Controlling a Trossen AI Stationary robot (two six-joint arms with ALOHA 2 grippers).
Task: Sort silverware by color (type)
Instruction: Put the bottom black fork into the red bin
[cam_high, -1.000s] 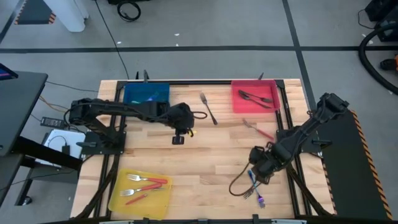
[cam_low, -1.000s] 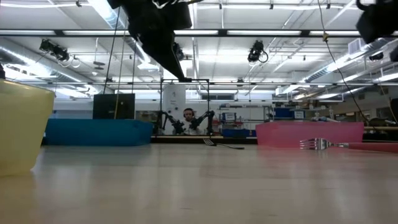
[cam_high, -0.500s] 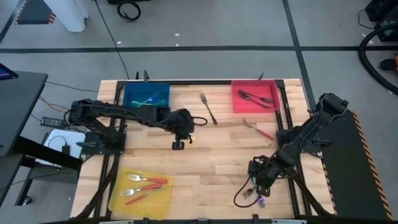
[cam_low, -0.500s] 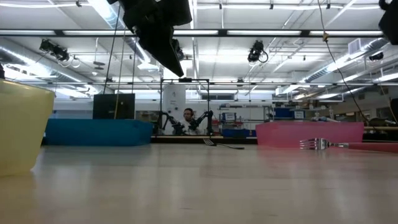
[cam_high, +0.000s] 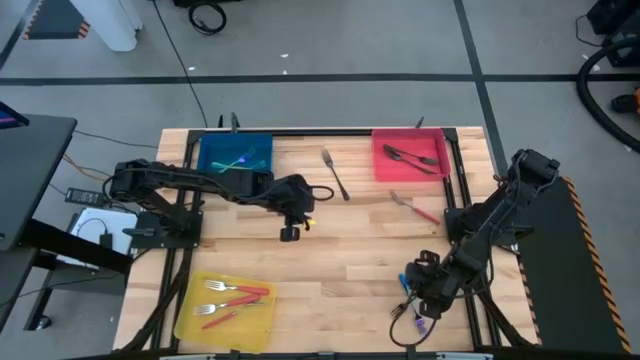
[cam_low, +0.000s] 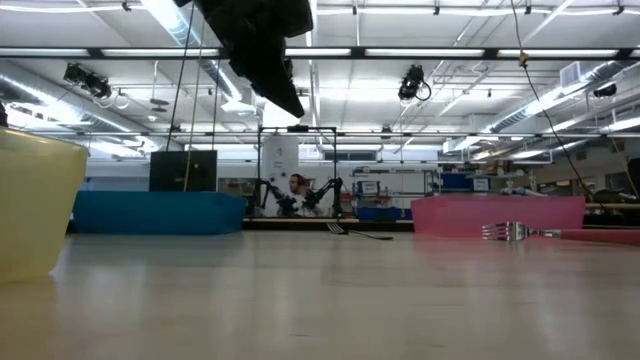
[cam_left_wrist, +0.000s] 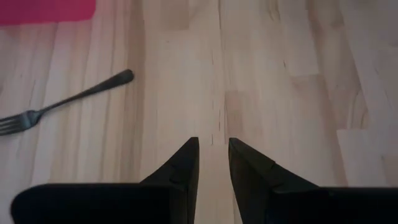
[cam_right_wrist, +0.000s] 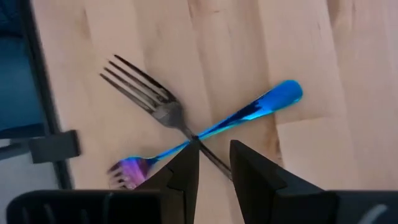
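Note:
My right gripper (cam_right_wrist: 214, 158) hovers open near the table's near right corner (cam_high: 422, 300). It is just above an iridescent blue-purple fork (cam_right_wrist: 249, 112) lying crossed over a dark fork (cam_right_wrist: 146, 93), and its fingers stand on either side of the crossing without touching. My left gripper (cam_left_wrist: 213, 146) hangs over the table's middle (cam_high: 290, 232), narrowly open and empty. A dark fork (cam_left_wrist: 62, 102) lies on bare wood towards the far edge (cam_high: 335, 172). A red-handled fork (cam_high: 415, 208) lies near the red tray (cam_high: 440, 172).
The blue tray (cam_high: 215, 165) at the far edge holds an iridescent utensil (cam_high: 235, 160). The red tray holds dark forks (cam_high: 405, 155). The yellow tray (cam_high: 190, 315) at the near left holds red-handled forks (cam_high: 232, 297). A cable loop (cam_high: 400, 318) lies beside the right gripper. Bare wood stretches between the arms.
My right gripper has moved toward the table's near edge and down, over the crossed forks at the near right corner. My left arm has barely moved and still hangs over the table's middle.

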